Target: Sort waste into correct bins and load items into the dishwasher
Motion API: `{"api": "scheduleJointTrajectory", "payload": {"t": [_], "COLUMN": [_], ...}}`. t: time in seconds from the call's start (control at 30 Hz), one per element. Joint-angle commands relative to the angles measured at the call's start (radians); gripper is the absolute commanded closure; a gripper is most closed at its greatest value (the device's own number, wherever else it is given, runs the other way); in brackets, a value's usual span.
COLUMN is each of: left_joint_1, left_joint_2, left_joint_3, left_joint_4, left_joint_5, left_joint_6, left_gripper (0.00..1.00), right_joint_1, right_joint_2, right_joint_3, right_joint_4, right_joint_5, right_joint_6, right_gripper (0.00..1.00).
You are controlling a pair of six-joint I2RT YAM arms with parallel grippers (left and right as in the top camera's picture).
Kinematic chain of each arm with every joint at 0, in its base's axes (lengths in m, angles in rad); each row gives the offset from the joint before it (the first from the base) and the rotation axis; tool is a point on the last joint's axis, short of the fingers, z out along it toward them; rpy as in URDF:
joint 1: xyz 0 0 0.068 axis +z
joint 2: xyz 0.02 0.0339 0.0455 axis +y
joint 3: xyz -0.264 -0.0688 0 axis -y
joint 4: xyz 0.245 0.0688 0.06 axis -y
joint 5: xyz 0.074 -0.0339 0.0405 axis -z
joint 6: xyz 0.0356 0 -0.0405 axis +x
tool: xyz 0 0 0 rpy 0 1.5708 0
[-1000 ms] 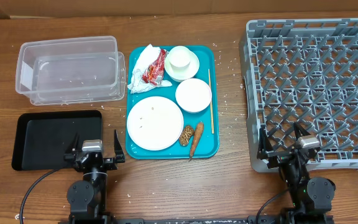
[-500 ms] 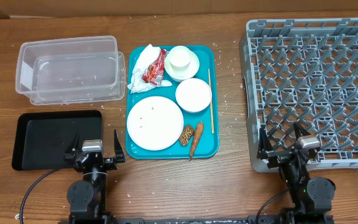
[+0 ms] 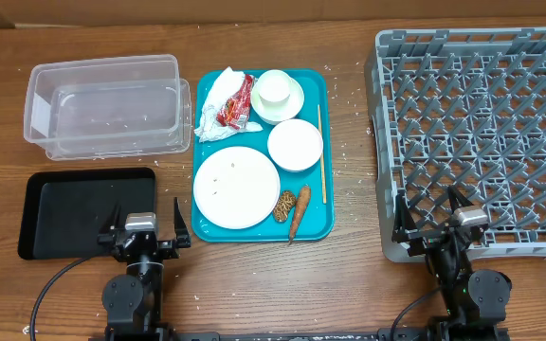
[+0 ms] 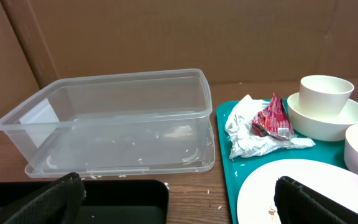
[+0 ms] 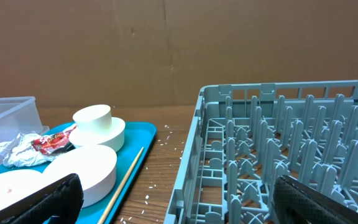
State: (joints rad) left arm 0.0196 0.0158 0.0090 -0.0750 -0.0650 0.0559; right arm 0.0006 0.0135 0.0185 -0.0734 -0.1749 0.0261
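- The left pincer [image 3: 146, 224] and right pincer [image 3: 431, 216] sat at the near edge of the tabletop [image 3: 349, 284], at 7 and 5 o'clock from the teal tray [image 3: 313, 225]. Both were spread wide and held nothing, which read as a ready pose with nothing sorted yet.
- The black tray [image 3: 74, 204] lay empty just ahead of the left pincer, long axis 9 to 3, probably so that arm could drop waste into it.
- The teal tray stood between the arms, likely so either could reach it. The plate [image 3: 236, 187] lay flat in its near-left part.
- At the plate's 4 o'clock sat the lump [image 3: 284, 206], with the carrot stick [image 3: 299, 210] just beside it, long axis roughly 1 to 7, thin end toward the near rim.
- The wooden stick [image 3: 321, 156] lay along the right rim, 12 to 6.
- A bowl [image 3: 295, 144] stood upright; at its 12 o'clock the cup [image 3: 275, 92] nested in the second bowl [image 3: 298, 102].
- The napkin [image 3: 214, 104] filled the far-left corner, the wrapper [image 3: 235, 106] against it, running 1 to 7.
- The tub [image 3: 36, 114] stood open-side up at the tray's 10 o'clock, long axis 9 to 3.
- The rack [image 3: 379, 142] stood at 3 o'clock, pegs up and empty, on the right arm's side for loading.
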Motion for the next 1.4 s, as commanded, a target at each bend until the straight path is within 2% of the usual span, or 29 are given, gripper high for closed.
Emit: {"api": "scheduleJointTrajectory", "payload": {"t": [0.0, 0.03, 0.07, 0.2, 0.33, 0.5, 0.57, 0.63, 0.8, 0.97, 1.07, 1.13, 1.23, 1.3, 1.37], "left_joint_1": [-0.007, -0.008, -0.009, -0.010, -0.010, -0.010, -0.009, -0.008, -0.007, -0.008, -0.013, -0.023, -0.024, -0.034, -0.069], "left_joint_2": [-0.010, -0.010, -0.010, -0.010, -0.010, -0.010, -0.009, 0.002, 0.130, 0.429, 0.667, 0.803, 0.970, 1.050, 1.124], "left_joint_3": [-0.003, -0.003, -0.003, -0.003, -0.003, 0.013, 0.043, 0.100, 0.312, 0.607, 0.820, 0.945, 1.083, 1.123, 1.160], "left_joint_4": [0.027, 0.046, 0.037, 0.062, 0.088, 0.262, 0.266, 0.240, -0.028, -0.348, -0.578, -0.706, -0.811, -0.811, -0.845], "left_joint_5": [-0.014, 0.048, 0.225, 0.668, 0.780, 0.848, 0.847, 0.847, 0.758, 0.702, 0.727, 0.788, 0.893, 0.933, 0.853], "left_joint_6": [0.007, -0.044, -0.169, -0.527, -0.673, -0.762, -0.758, -0.688, -0.507, -0.352, -0.235, -0.201, -0.228, -0.212, -0.175], "left_gripper": [0.00, 0.00, 0.00, 0.00, 0.00, 0.00, 0.00, 0.00, 0.00, 0.00, 0.00, 0.00, 0.00, 0.00, 0.00], "right_joint_1": [-0.003, -0.003, -0.003, -0.003, -0.003, -0.003, -0.003, -0.003, -0.003, -0.003, -0.003, -0.003, -0.003, -0.003, -0.003], "right_joint_2": [-0.010, -0.010, -0.010, -0.010, -0.010, -0.010, -0.010, -0.010, -0.010, -0.010, -0.010, -0.010, -0.010, -0.010, -0.010], "right_joint_3": [-0.010, -0.010, -0.010, -0.010, -0.010, -0.010, -0.010, -0.010, -0.010, -0.010, -0.010, -0.010, -0.010, -0.010, -0.010], "right_joint_4": [0.004, 0.004, 0.004, 0.004, 0.004, 0.004, 0.004, 0.004, 0.004, 0.004, 0.004, 0.004, 0.004, 0.004, 0.004], "right_joint_5": [0.010, 0.010, 0.010, 0.010, 0.010, 0.010, 0.010, 0.010, 0.010, 0.010, 0.010, 0.010, 0.010, 0.010, 0.010], "right_joint_6": [0.003, 0.003, 0.003, 0.003, 0.003, 0.003, 0.003, 0.003, 0.003, 0.003, 0.003, 0.003, 0.003, 0.003, 0.003], "right_gripper": [0.00, 0.00, 0.00, 0.00, 0.00, 0.00, 0.00, 0.00, 0.00, 0.00, 0.00, 0.00, 0.00, 0.00, 0.00]}}
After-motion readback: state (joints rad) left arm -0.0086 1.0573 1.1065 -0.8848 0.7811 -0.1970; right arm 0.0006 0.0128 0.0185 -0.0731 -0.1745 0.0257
